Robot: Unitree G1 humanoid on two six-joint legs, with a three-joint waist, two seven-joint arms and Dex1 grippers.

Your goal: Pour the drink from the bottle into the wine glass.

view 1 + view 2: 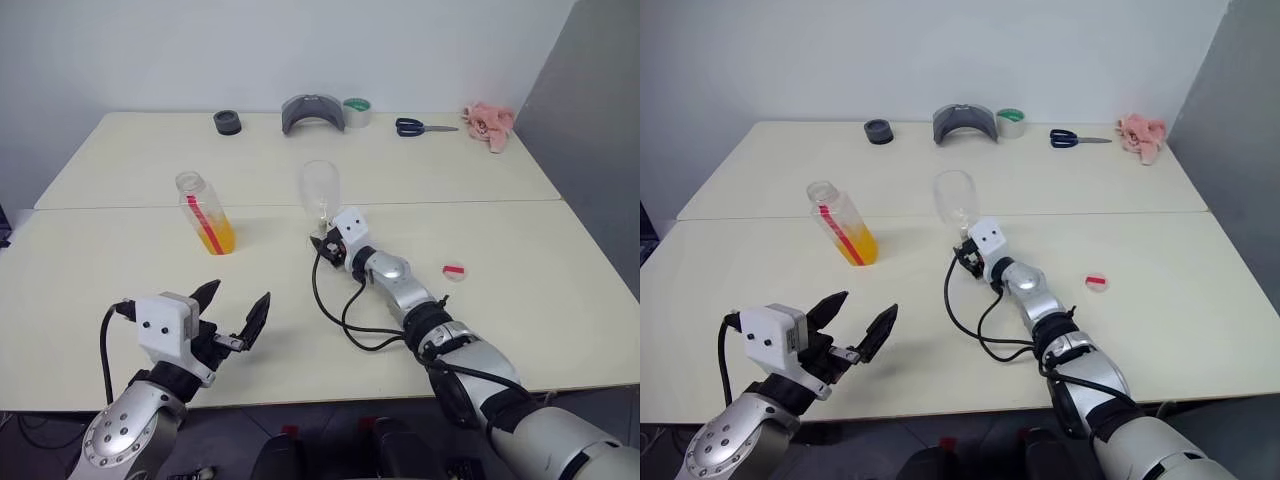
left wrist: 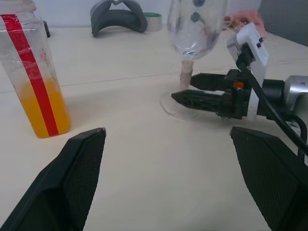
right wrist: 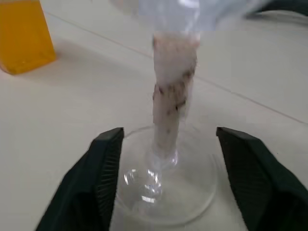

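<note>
Two fingers (image 3: 106, 178) of your right gripper (image 3: 166, 180) flank the wine glass (image 3: 171, 120) stem, spread wide (no contact). Left gripper (image 1: 236, 312) gapes empty; bottle (image 1: 205, 212) stands uncapped, cap (image 1: 454, 271) lying apart.

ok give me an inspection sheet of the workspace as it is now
surface: two pale tables pushed together, seam across the middle
job's things: bottle uncapped, upright, part full of orange drink; wine glass upright, no drink seen in it
clutter: red-and-white cap, black ring, grey headset, tape roll, scissors, pink cloth
end effectors: left end effector open, holding nothing; right end effector open either side of the glass stem
cables: black cable looping off right arm
surroundings: white wall
</note>
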